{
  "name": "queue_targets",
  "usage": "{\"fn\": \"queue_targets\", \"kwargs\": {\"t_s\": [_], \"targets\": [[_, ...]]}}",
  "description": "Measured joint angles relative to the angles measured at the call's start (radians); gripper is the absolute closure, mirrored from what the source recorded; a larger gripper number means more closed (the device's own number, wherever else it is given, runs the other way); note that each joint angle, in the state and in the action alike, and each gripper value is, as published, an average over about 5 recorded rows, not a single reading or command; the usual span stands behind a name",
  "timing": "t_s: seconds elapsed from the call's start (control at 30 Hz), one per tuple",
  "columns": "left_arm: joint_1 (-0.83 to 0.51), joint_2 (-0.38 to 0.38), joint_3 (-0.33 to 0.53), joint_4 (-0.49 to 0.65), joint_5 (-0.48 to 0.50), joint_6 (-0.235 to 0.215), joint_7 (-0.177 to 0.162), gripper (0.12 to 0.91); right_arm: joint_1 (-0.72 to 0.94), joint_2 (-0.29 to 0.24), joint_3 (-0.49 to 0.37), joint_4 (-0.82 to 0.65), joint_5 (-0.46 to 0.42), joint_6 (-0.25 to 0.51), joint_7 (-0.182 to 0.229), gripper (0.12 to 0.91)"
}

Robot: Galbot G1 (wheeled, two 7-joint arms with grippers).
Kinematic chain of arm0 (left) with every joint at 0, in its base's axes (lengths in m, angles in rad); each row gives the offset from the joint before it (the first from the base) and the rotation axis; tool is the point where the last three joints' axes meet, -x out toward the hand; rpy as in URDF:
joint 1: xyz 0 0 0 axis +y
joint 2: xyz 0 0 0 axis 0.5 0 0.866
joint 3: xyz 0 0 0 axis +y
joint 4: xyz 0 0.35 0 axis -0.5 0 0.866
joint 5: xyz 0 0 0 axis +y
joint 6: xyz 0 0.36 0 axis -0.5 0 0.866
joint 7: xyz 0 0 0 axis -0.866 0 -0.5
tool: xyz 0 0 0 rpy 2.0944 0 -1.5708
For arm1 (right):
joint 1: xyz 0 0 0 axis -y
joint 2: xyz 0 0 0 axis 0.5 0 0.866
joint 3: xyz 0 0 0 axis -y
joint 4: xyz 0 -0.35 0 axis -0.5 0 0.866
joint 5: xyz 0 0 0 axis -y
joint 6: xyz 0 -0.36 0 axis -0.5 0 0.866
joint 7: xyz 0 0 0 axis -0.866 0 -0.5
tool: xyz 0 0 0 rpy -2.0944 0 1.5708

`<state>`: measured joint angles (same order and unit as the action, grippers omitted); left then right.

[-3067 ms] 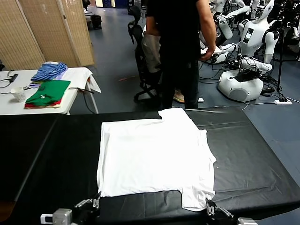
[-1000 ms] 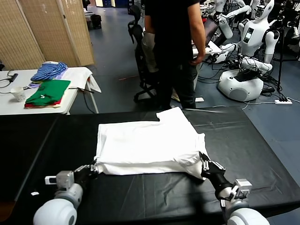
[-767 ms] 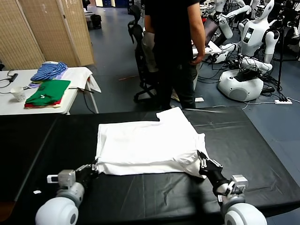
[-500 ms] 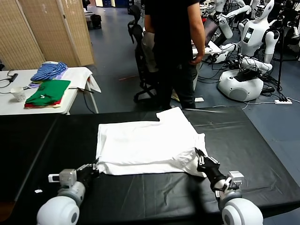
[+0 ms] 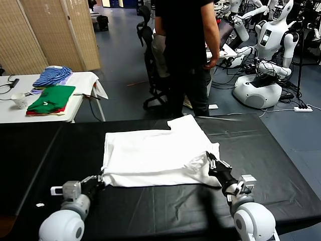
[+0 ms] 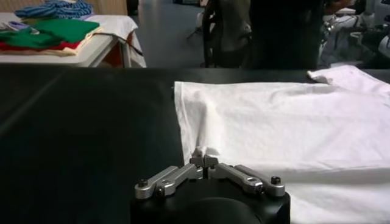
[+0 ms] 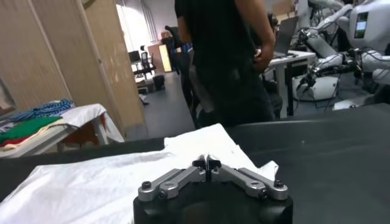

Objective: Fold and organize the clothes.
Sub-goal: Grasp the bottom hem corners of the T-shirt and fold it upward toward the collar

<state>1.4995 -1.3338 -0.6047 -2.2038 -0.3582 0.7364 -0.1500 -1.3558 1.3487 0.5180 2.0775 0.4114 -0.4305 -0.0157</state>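
Head view, T-shirt: white T-shirt [image 5: 155, 155] lay on the black counter [image 5: 271, 150], its near hem doubled over onto the body; one sleeve pointed to the far edge.
Left claw: left claw [image 5: 100, 178] sat at the near left corner of the folded hem, fingers pinched shut on the cloth; left wrist view showed the tips [image 6: 204, 161] meeting on a raised tuck of fabric.
Right claw: right claw [image 5: 211, 159] was at the near right corner, beside the near sleeve, fingers closed on the cloth there; right wrist view showed the tips [image 7: 207, 162] together against the white fabric.
Shirt surface: wrinkled near both claws, flatter across the middle.
Side table: white table [image 5: 85, 80] stood behind the counter on the robot's left, carrying a green folded garment [image 5: 51, 97] over a red one and a blue striped garment [image 5: 52, 76].
Background: person in black [image 5: 185, 50] stood beyond the far edge of the counter; white robots [image 5: 271, 45] stood farther off on the right.
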Motion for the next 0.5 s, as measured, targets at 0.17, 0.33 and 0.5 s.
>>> {"fn": "queue_targets", "kwargs": {"t_s": [0.17,0.33,0.5], "targets": [[0.001,-0.001,0.000,-0.003,0.000,0.000,0.000,0.883,0.007,0.002,-0.005,-0.007,0.000,-0.001,0.000,0.883],[-0.004,-0.001,0.001,-0.003,0.000,0.000,0.002,0.883,0.011,0.002,-0.004,-0.013,-0.001,-0.003,0.008,0.844],[-0.011,-0.001,0.004,-0.002,0.004,0.000,0.016,0.883,0.011,0.000,0.000,-0.016,-0.003,-0.001,0.014,0.568]]}}
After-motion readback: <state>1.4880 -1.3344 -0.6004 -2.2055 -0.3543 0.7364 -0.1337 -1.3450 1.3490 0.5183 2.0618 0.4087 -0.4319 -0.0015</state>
